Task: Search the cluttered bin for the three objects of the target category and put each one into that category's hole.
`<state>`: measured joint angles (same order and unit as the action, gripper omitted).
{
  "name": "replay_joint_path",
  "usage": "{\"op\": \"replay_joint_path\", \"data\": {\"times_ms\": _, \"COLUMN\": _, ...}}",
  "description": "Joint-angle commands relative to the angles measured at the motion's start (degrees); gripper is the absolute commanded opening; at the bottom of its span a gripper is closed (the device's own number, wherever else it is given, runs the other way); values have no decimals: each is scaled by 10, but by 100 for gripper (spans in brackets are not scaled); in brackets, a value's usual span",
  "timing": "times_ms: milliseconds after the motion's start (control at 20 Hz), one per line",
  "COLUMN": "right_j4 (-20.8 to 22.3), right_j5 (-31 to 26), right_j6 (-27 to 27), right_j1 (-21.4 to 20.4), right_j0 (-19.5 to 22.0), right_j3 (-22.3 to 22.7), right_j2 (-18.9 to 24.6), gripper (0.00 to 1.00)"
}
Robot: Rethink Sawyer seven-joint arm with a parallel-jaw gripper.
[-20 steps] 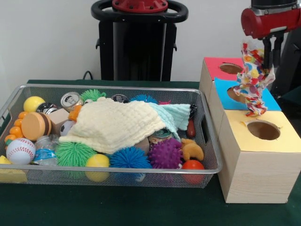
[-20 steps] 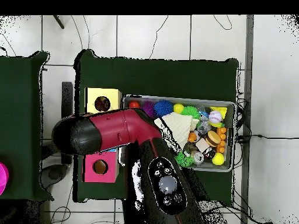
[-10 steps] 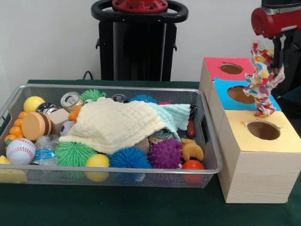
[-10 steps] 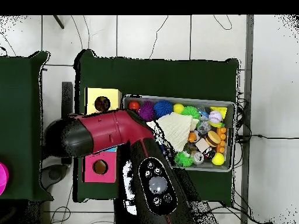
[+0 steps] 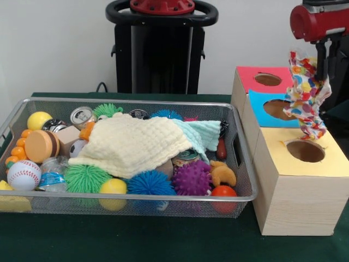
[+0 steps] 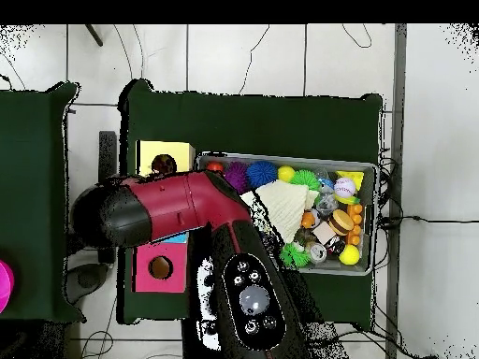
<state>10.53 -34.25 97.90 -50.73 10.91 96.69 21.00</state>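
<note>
Above the yellow-topped box (image 5: 303, 164), the gripper (image 5: 320, 57) grips a multicoloured cloth (image 5: 306, 95), its lower end hanging over the box's hole (image 5: 305, 150).

You're carrying the colourful patterned cloth (image 5: 306, 95) sideways toward 3 o'clock in the front view; it's moving off the blue-topped box (image 5: 272, 109) and is now hanging with its lower end just above the yellow-topped box (image 5: 305, 164), close to that box's hole (image 5: 305, 151) at its 12 o'clock edge. The cloth is dropping slightly lower than half a second ago. In the overhead view the red arm (image 6: 168, 208) is swinging toward 12 o'clock, now covering part of the yellow-topped box.
</note>
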Motion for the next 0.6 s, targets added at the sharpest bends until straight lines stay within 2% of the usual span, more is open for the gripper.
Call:
{"op": "replay_joint_path", "data": {"times_ms": 50, "right_j4": 29, "right_j5": 54, "right_j6": 74, "right_j1": -7, "right_j0": 3, "right_j3": -14, "right_j2": -36, "gripper": 0}}
{"op": "replay_joint_path", "data": {"times_ms": 400, "right_j4": 24, "right_j5": 71, "right_j6": 70, "right_j1": -7, "right_j0": -6, "right_j3": -16, "right_j2": -48, "gripper": 0}}
{"op": "replay_joint_path", "data": {"times_ms": 600, "right_j4": 32, "right_j5": 53, "right_j6": 62, "right_j1": 13, "right_j0": -13, "right_j3": -26, "right_j2": -58, "gripper": 0}}
